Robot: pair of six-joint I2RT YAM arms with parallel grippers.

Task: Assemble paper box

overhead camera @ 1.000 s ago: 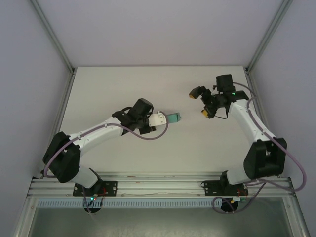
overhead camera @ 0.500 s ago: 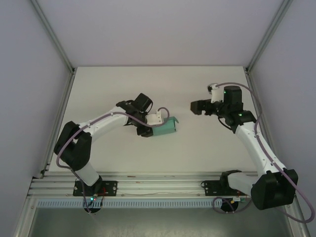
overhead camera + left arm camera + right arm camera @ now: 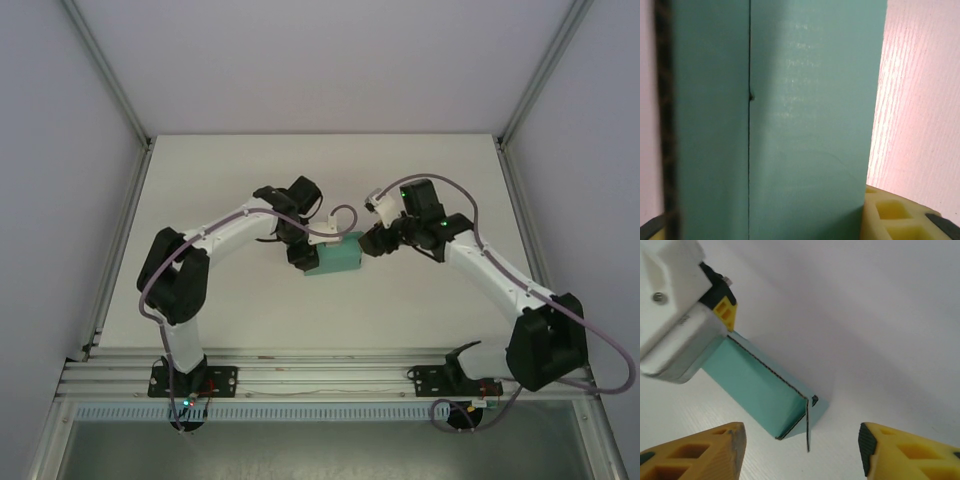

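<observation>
Paper box (image 3: 755, 385), open-ended from right wrist, faces spread right end effector (image 3: 801, 432); left end effector (image 3: 311, 251) apparently clamps it.

White tabletop (image 3: 250, 320) is sitting matte under even light and catching soft shadows around its middle. Pale wall panels (image 3: 320, 60) are closing it in at the back and on both sides. Left aluminium post (image 3: 108, 70) and right aluminium post (image 3: 541, 70) are rising from the far corners and leaning outward in the overhead view. Slotted aluminium rail (image 3: 320, 372) is spanning the near edge, with a thin wire (image 3: 320, 392) lying along it. White toothed strip (image 3: 320, 411) is running just below, with a grey panel (image 3: 300, 450) beneath that.
</observation>
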